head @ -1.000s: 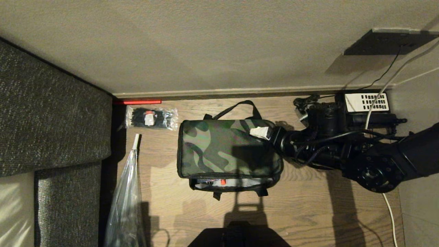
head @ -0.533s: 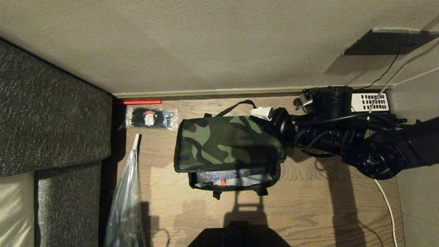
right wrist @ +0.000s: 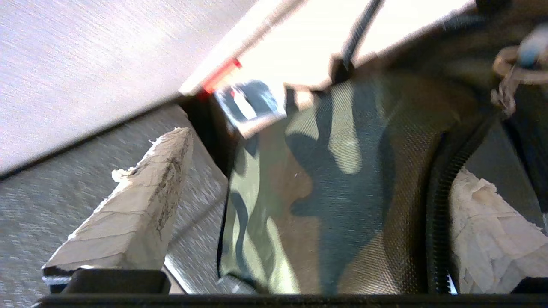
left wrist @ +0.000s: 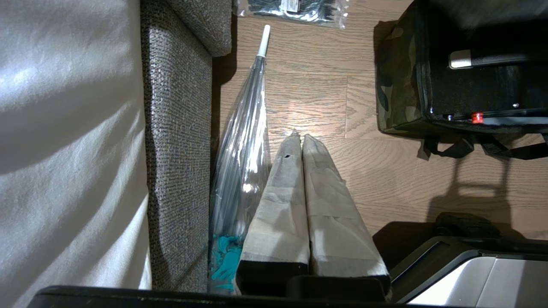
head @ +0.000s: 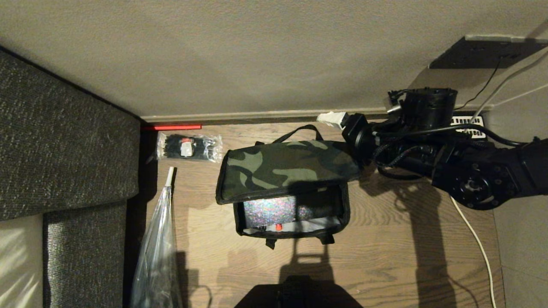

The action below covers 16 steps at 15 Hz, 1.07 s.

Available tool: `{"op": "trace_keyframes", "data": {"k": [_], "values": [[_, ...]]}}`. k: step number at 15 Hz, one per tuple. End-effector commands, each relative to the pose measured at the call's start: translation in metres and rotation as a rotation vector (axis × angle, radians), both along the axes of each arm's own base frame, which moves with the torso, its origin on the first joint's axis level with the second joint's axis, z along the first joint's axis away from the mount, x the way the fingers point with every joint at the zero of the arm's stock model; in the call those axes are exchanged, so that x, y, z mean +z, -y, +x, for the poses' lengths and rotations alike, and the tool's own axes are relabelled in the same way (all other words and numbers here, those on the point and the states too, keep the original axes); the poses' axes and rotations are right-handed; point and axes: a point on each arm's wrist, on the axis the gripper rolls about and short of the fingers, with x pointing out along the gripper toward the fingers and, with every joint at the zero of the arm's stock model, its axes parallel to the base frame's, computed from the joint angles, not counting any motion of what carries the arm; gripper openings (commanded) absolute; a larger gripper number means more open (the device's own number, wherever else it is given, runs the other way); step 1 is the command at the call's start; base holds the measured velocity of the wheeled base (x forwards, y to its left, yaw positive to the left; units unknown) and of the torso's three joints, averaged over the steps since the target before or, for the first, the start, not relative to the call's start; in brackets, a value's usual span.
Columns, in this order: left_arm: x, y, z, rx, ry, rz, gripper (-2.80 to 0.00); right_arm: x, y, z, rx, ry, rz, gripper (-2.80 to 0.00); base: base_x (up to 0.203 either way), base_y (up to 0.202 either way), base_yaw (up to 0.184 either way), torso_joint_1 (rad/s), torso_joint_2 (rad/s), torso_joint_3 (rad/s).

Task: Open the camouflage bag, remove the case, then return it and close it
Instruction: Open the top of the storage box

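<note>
1. The right arm reaches in from the right side of the floor scene, its black links lying nearly level, wrist pointing left toward the wall.
2. The right gripper [head: 338,128] sits at the far right corner of the soft, boxy camouflage bag [head: 287,169], with its paper-wrapped fingers [right wrist: 141,205] spread wide. One finger is over the camouflage lid flap and the other is below its zipper edge, so the flap lies between them; I cannot tell whether it is actually pinched.
3. The left gripper [left wrist: 302,141] hangs low at the near left, its two taped fingers pressed together and holding nothing, pointing at the wooden floor [head: 385,256] beside a folded clear plastic umbrella [head: 158,252].
4. The camouflage bag stands on the wooden floor in the middle, its green-and-dark lid tilted up toward the far side, black strap handles at the near and far edges.
5. Inside the opened bag lies the large, black, glitter-speckled rectangular case [head: 278,209], filling the opening, with a small red-orange mark on its near long side.
6. A clear packet of black ties [head: 188,147] lies far left of the bag, near the grey woven sofa [head: 64,141].
</note>
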Motion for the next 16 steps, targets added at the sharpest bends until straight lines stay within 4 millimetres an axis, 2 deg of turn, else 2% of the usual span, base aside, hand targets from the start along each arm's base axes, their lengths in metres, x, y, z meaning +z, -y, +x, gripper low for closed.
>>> {"op": "trace_keyframes", "data": {"k": [1, 10, 13, 16], "values": [[-0.001, 0.000, 0.000, 0.001, -0.001, -0.001, -2.80, 0.012, 0.004, -0.001, -0.004, 0.046, 0.025, 0.00, 0.000, 0.000, 0.000, 0.000, 0.00, 0.000], [-0.001, 0.000, 0.000, 0.001, -0.001, -0.001, -2.80, 0.047, 0.008, -0.005, 0.040, 0.239, 0.118, 0.00, 0.000, 0.000, 0.000, 0.000, 0.00, 0.000], [-0.001, 0.000, 0.000, 0.001, -0.001, -0.001, -2.80, 0.046, 0.012, -0.006, 0.043, 0.247, 0.115, 0.00, 0.000, 0.000, 0.000, 0.000, 0.00, 0.000], [-0.001, 0.000, 0.000, 0.001, -0.001, -0.001, -2.80, 0.031, 0.015, -0.006, 0.035, 0.210, 0.066, 0.00, 0.000, 0.000, 0.000, 0.000, 0.00, 0.000]]}}
